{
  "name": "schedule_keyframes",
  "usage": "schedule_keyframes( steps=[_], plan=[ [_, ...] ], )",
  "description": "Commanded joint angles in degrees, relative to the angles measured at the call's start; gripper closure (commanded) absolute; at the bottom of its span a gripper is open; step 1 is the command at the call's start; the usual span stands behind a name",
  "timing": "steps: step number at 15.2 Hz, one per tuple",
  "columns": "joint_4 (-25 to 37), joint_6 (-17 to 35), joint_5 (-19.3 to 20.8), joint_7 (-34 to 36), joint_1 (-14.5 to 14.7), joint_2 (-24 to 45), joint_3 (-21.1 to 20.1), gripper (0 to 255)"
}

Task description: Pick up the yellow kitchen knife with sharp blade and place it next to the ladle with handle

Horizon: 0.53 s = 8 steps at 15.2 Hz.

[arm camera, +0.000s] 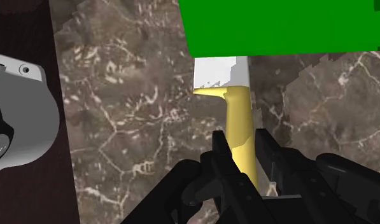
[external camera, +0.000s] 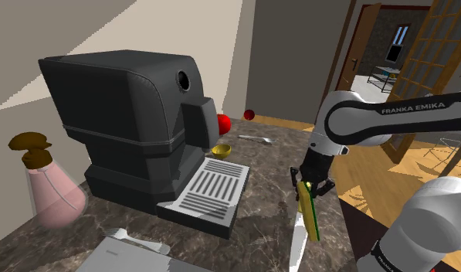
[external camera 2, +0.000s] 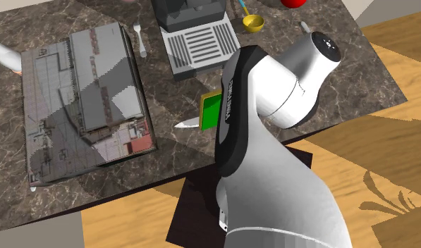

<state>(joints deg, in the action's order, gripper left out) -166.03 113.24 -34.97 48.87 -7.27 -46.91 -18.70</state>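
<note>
Wrist view: gripper [arm camera: 242,145] seemingly clasps yellow-handled knife [arm camera: 237,116].

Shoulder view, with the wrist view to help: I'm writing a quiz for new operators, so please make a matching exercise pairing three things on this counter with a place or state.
Things:
1. knife
2. ladle
3. spray bottle

Places or states:
A. pink-bodied, standing at the shoulder view's left
B. clasped by its yellow handle in the end effector
C. yellow-bowled, lying close by the coffee machine

Pairs: 1-B; 2-C; 3-A
</note>
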Motion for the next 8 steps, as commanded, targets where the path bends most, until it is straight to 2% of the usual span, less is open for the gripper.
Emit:
schedule_keyframes(
  steps=[1,8],
  plan=[
    [1.1,-2.2,0.9,0.7,-0.3,-1.1,0.6,255],
    [5.2,-8.3,3.2,2.6,-0.9,-3.5,2.3,255]
  ],
)
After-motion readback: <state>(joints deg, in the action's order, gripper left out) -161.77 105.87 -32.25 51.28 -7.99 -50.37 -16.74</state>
